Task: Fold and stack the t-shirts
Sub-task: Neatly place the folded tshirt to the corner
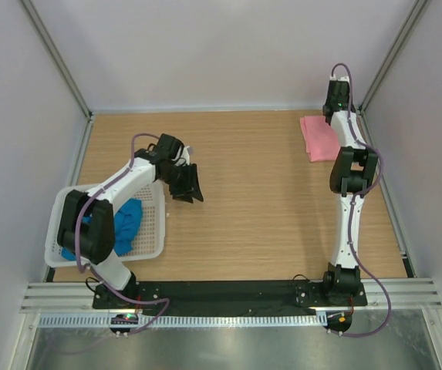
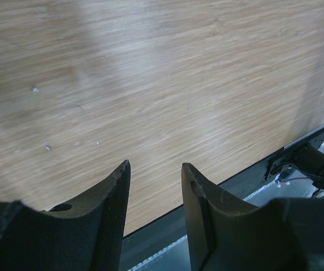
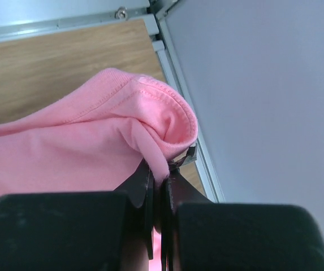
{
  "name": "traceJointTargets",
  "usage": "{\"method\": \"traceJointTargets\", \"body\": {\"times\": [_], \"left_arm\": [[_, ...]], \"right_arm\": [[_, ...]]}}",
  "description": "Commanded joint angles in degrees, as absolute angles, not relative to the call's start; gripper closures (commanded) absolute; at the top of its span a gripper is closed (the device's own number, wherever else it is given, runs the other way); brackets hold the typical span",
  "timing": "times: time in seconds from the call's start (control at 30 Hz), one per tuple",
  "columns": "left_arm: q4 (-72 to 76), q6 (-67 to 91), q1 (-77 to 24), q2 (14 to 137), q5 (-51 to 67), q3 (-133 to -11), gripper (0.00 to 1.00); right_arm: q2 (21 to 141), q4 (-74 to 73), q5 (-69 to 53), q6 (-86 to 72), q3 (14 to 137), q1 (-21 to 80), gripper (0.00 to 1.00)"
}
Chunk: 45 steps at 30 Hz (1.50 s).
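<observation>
The salmon pink t-shirt [image 1: 318,137] lies folded at the far right of the table, close to the right wall. My right gripper [image 3: 163,176] is shut on a fold of the pink t-shirt [image 3: 82,152] at its far right corner; in the top view the right gripper [image 1: 336,104] is at the shirt's far edge. The bright blue t-shirt [image 1: 126,221] lies crumpled in the white basket [image 1: 150,247] at the near left. My left gripper [image 1: 187,185] hangs over bare wood right of the basket. In its wrist view the left gripper [image 2: 155,165] is open with nothing between its fingers.
The white perforated basket sits at the table's near left edge under the left arm. Metal frame rails and grey walls [image 1: 406,62] close in the table on the left, right and far sides. A black strip [image 1: 228,291] runs along the near edge.
</observation>
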<state>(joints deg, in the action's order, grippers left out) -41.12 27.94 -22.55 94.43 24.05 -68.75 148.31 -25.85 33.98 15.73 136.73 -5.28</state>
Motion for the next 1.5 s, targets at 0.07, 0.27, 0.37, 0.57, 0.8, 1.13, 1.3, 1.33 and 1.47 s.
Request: {"method": "traceJointTargets", "body": {"times": [0.07, 0.27, 0.37, 0.57, 0.8, 1.13, 1.3, 1.33, 1.47], "left_arm": [[-42.5, 26.5, -21.8, 95.6, 25.0, -73.0, 0.57], [-43.2, 27.5, -21.8, 97.8, 24.3, -74.8, 0.58], [-43.9, 27.8, -21.9, 97.8, 24.2, -75.2, 0.58], [-44.2, 29.5, -21.8, 97.3, 23.1, -75.3, 0.58], [-44.0, 31.6, -21.8, 95.5, 22.7, -73.8, 0.59], [-46.7, 31.6, -21.8, 88.6, 22.8, -73.3, 0.58], [-46.9, 30.7, -21.9, 81.1, 24.0, -69.7, 0.57], [-47.2, 30.3, -21.9, 79.5, 24.3, -68.2, 0.57], [-46.4, 30.1, -21.9, 71.2, 26.0, -62.4, 0.55]], "right_arm": [[149.8, -12.9, 33.8, 19.0, 139.3, -5.3, 0.99], [153.0, -10.7, 36.0, 18.0, 142.5, -5.8, 0.99], [153.5, -11.0, 37.0, 16.7, 142.6, -6.5, 0.99], [154.7, -12.1, 37.3, 13.6, 143.9, -8.0, 0.99], [155.0, -10.8, 34.7, 11.9, 144.1, -8.5, 0.71], [141.3, -25.8, 39.5, 6.9, 144.7, -4.2, 0.39], [125.9, -35.8, 29.6, -3.3, 134.2, -0.9, 0.37], [123.9, -38.4, 28.2, -6.2, 129.3, 0.0, 0.37], [115.1, -44.5, 20.1, -10.4, 116.6, 9.5, 0.28]]}}
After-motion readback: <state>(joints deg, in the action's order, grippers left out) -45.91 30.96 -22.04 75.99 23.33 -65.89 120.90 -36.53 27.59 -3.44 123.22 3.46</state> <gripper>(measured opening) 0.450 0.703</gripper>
